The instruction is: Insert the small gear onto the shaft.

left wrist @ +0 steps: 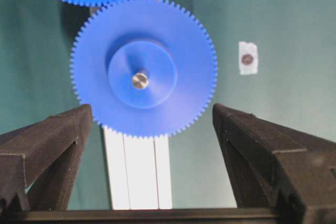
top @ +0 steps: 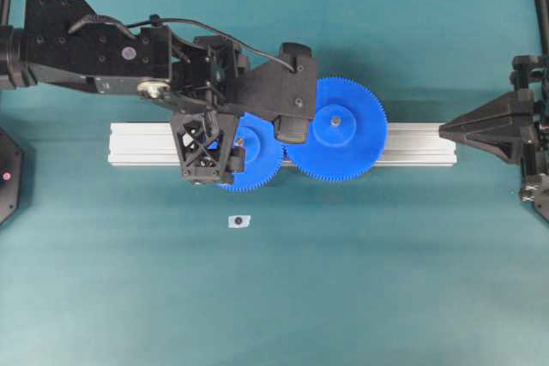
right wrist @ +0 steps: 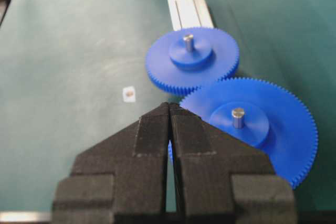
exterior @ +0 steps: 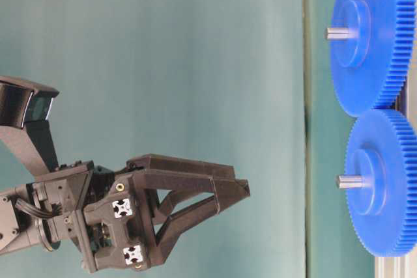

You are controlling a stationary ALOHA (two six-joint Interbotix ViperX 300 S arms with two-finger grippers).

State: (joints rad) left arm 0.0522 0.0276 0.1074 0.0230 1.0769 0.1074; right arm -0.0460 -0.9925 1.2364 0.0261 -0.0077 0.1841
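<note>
On the aluminium rail (top: 412, 145) you have the small gear (left wrist: 143, 67) seated over its shaft (left wrist: 139, 80), teeth meshing the wider gear (top: 337, 129). Your left gripper (left wrist: 152, 124) hangs above, fingers spread and empty; your right gripper (right wrist: 169, 107) is pressed together.

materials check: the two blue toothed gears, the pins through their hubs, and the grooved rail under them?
Smaller blue toothed gear and wider blue toothed gear: likely moulded plastic, uniform matte colour with crisp fine teeth. Short grey pin in the smaller gear's hub: looks like metal, its end face glints. Long grooved silver rail: probably extruded aluminium, pale satin with lengthwise slots.
</note>
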